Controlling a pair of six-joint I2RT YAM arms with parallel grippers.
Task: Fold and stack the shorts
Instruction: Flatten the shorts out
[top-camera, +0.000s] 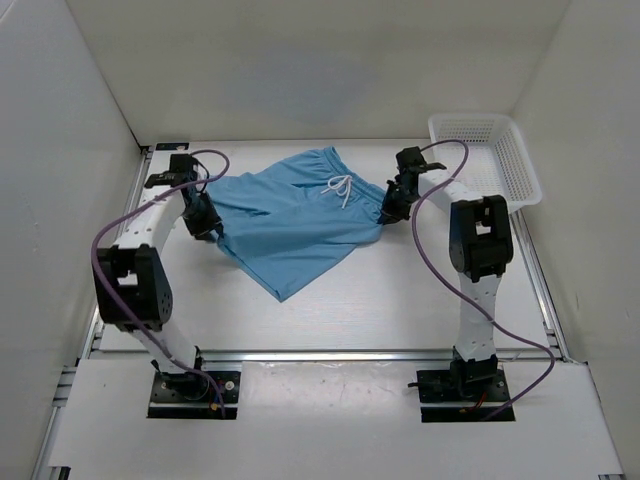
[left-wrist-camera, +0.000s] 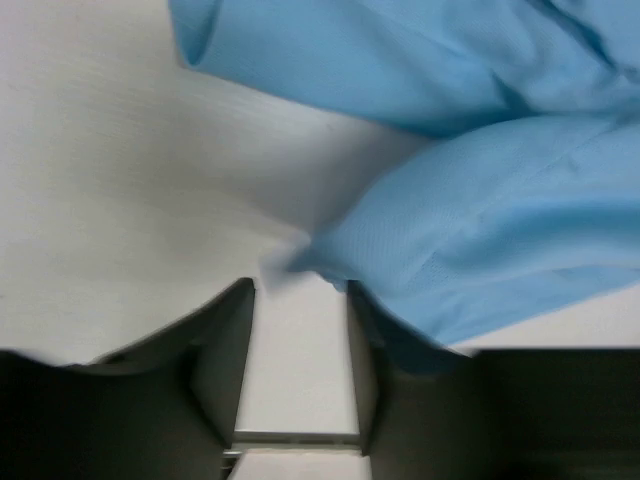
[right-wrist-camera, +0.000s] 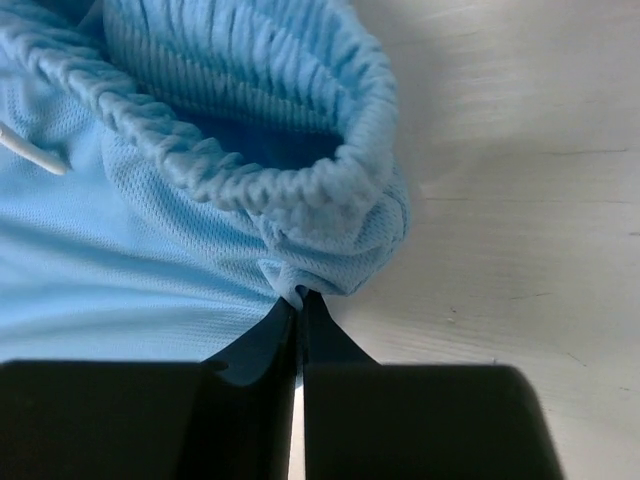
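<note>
Works over a white bench (top-camera: 400, 300), with bare surface at six o'clock and its side edges close at three and nine. Shows the shorts (top-camera: 290, 215) spread nearly flat at the middle, waistband toward twelve to one o'clock and the longest leg corner pointing to six; looks laid out for a fold, not yet folded. Has the white basket (top-camera: 520, 170) at two o'clock, well apart from the cloth but close beyond the right arm.

Pinches the three-o'clock end of the waistband with the right claw (right-wrist-camera: 300, 298), jaws pressed fully together on a small fold of the gathered elastic, probably to carry that corner across. Sets the left claw (left-wrist-camera: 300, 288) at the nine-o'clock leg edge, jaws a little apart with bare bench showing between them. Has cloth just beyond the fingertips there, none visibly clamped, so likely no firm hold. Has the white drawstring (top-camera: 341, 188) lying loose on top near one o'clock.

Offers most room for a fold toward six and seven; less toward two, crowded by the basket wall.
</note>
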